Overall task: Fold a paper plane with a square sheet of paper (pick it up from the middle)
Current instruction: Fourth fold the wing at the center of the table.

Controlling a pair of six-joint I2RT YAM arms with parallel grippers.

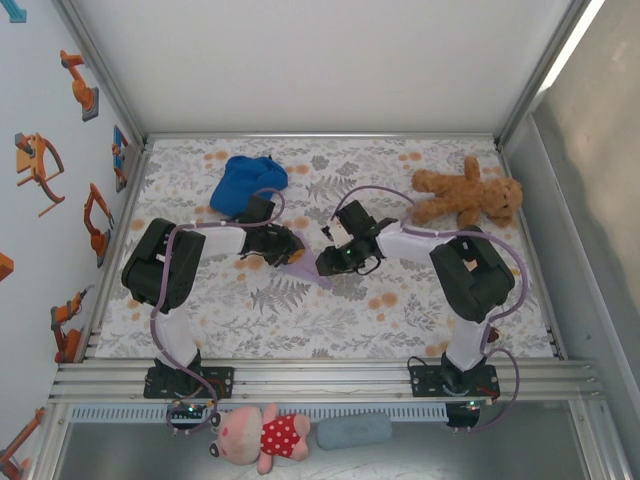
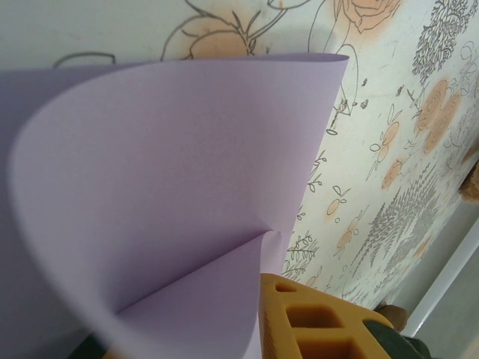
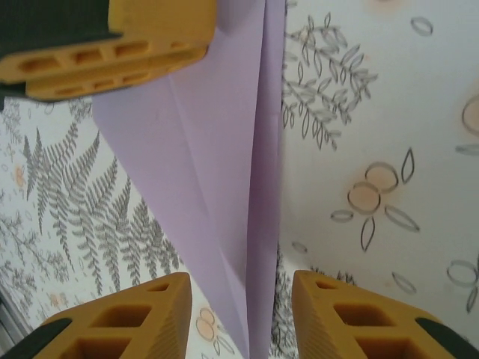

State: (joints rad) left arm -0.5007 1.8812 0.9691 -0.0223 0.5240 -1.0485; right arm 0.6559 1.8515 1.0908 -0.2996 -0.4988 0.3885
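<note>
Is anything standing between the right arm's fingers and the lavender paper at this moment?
Nothing visible does. The lavender paper runs straight into the gap between the right fingers, which stand apart. A left finger rests on it farther along; the blue cap and teddy bear lie far off.

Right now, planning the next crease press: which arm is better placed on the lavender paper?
Right. The right gripper, open, straddles the lavender paper along its fold; the left gripper seems busy pinching it.

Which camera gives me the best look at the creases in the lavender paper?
Right wrist: the thin lavender folded paper lies close, its long creases sharp. Left wrist shows a curled flap close up; the top view shows a small, distant sliver.
</note>
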